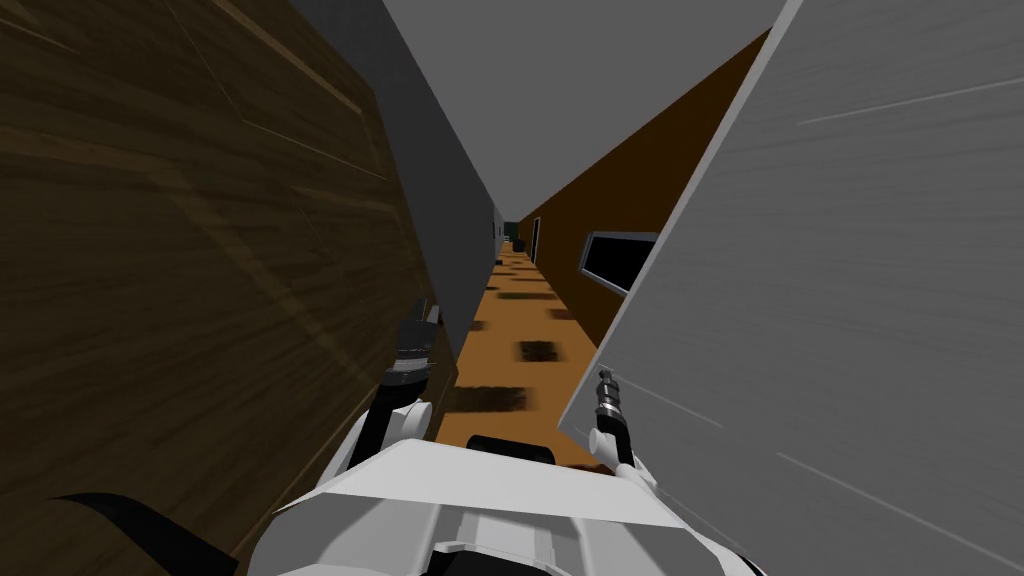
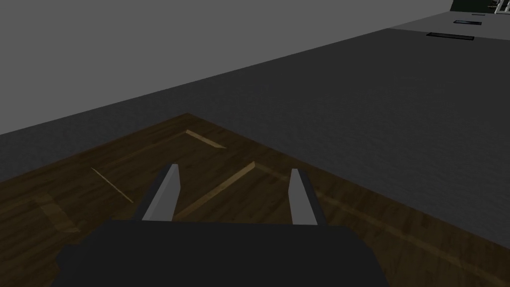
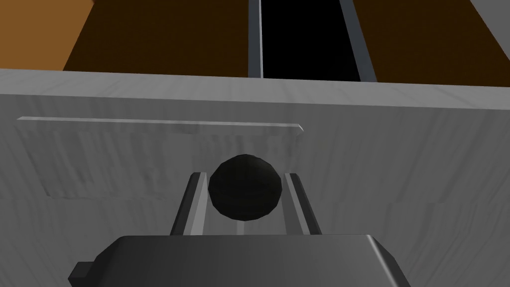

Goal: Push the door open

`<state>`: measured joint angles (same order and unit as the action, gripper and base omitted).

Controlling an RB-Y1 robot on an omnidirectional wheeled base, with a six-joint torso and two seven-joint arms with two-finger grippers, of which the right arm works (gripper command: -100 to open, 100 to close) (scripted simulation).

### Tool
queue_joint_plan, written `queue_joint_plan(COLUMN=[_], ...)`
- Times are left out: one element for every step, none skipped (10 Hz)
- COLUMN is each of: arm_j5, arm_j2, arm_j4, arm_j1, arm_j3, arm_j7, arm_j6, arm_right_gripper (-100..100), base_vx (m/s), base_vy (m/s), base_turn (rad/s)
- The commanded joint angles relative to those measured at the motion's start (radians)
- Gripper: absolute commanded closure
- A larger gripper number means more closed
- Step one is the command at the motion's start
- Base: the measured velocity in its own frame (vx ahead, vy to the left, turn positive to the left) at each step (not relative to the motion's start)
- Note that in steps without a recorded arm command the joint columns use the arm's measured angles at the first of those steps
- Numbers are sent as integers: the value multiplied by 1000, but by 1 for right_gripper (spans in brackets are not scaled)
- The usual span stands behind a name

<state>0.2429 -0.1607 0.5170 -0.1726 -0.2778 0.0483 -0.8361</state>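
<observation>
A light grey panelled door (image 1: 820, 300) stands at my right, swung at an angle to an orange-floored corridor. Its round black knob (image 3: 245, 187) sits between the fingers of my right gripper (image 3: 245, 174), which press its sides; the same gripper (image 1: 606, 385) shows by the door's near edge. The grey door face (image 3: 373, 149) lies just behind the knob. My left gripper (image 1: 425, 315) is up against a dark brown wooden door (image 1: 200, 280) at my left. In the left wrist view this gripper (image 2: 234, 169) is open over the brown panel (image 2: 348, 224), holding nothing.
Between the two doors a narrow corridor floor (image 1: 520, 330), orange with dark patches, runs ahead. A dark grey wall (image 1: 440, 200) lines its left, and a brown wall with a black framed opening (image 1: 620, 260) lines its right.
</observation>
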Motion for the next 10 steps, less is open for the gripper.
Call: queue_joint_plan(arm_j5=[9,16,23,30,37,44,50,57,62,67], arm_j2=[-7,-9,-12,-14,-17,-19,-22,-24,-26,-28], arm_j4=[6,5,4,2,1,-1,-2,-3,-4,-5], arm_j1=[2,3,4,5,6,7,8,8,9,10], arm_j3=[-15,-24,-34,-45,-56,-66,-76,-86,-94,-102], arm_j7=[4,8,12,16,21,25,29,33,36,39], arm_j6=[0,-1,-1,-2,-2,-3,-3,-4,-4,-5], arm_right_gripper=[100,100,100,100,100,100,100,100,100,100], base_vx=[189,206,206,196,211,215,198,180,200,206], base_vy=[4,-2,5,-3,9,-18,-7,8,-11,-7], base_turn=[-32,-46,-38,-47,-35,-64,-49,-27,-41,-35])
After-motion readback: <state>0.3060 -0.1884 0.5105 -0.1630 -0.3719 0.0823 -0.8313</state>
